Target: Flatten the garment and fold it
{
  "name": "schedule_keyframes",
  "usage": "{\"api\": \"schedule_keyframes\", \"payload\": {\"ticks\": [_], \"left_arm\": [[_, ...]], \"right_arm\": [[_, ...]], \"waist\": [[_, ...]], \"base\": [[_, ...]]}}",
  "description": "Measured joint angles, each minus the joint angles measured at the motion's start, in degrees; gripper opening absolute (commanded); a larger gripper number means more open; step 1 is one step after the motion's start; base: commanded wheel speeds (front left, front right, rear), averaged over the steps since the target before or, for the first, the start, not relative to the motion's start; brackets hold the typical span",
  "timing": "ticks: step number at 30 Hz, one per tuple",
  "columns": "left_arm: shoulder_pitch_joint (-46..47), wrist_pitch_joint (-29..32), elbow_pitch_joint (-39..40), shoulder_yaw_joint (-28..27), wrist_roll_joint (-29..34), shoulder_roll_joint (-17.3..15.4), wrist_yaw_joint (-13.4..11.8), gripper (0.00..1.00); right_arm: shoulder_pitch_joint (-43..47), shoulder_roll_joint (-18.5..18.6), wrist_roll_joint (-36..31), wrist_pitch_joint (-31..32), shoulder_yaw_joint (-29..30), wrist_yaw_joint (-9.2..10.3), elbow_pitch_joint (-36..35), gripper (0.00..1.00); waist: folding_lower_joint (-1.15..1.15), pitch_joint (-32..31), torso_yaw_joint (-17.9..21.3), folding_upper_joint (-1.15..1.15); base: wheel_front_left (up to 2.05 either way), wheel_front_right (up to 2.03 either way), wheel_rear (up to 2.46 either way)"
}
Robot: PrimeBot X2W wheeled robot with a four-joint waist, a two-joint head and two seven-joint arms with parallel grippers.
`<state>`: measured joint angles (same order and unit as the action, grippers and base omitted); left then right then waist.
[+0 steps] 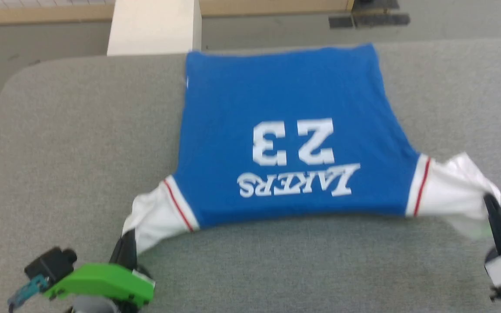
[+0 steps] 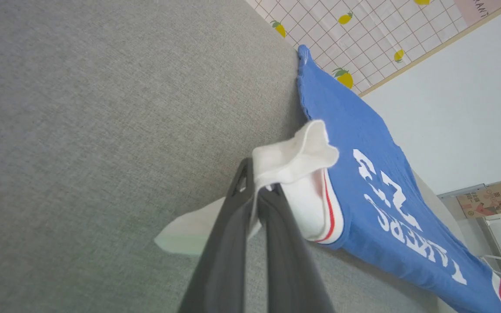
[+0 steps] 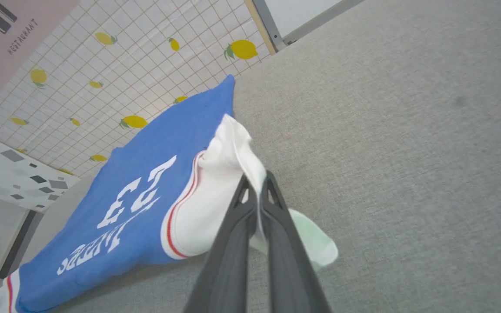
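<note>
The garment, a bright blue jersey with white "23" and lettering, is stretched across the grey table, its hem toward the far edge and its near edge lifted. My left gripper is shut on the white left sleeve; the left wrist view has its fingers pinching that sleeve. My right gripper is shut on the white right sleeve, pinched between dark fingers in the right wrist view, with the blue body stretching away.
A cream box-like block stands behind the table's far edge. Grey floor and a wooden baseboard lie beyond. A tiled wall with lemon prints stands behind the table. Bare grey table surrounds the jersey on both sides.
</note>
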<state>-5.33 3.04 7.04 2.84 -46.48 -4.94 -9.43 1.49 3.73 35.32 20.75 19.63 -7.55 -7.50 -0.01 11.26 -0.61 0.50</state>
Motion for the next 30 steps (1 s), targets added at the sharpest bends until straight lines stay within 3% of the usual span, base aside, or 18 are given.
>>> {"api": "schedule_keyframes", "payload": {"ticks": [15, 21, 30], "left_arm": [[-14.0, 5.5, 8.5, 0.8, -1.2, -2.8, -0.3, 0.0], [-15.9, 5.7, 10.3, 1.2, -0.4, -4.2, -0.8, 0.0], [-12.4, 7.0, 9.5, 4.9, 2.7, -4.3, -1.2, 0.0]], "right_arm": [[12.7, -0.8, 3.1, 4.0, 3.9, 0.0, -6.7, 0.0], [15.7, -0.8, 3.9, 4.0, 4.1, 0.0, -7.4, 0.0], [15.0, -0.8, -8.2, 3.5, 0.1, 0.0, -3.0, 0.0]], "waist": [[0.0, -7.6, 1.1, 0.0], [0.0, -7.8, 0.6, 0.0], [0.0, -5.2, -0.3, 0.0]], "base": [[0.0, 0.0, 0.0], [0.0, 0.0, 0.0], [0.0, 0.0, 0.0]]}}
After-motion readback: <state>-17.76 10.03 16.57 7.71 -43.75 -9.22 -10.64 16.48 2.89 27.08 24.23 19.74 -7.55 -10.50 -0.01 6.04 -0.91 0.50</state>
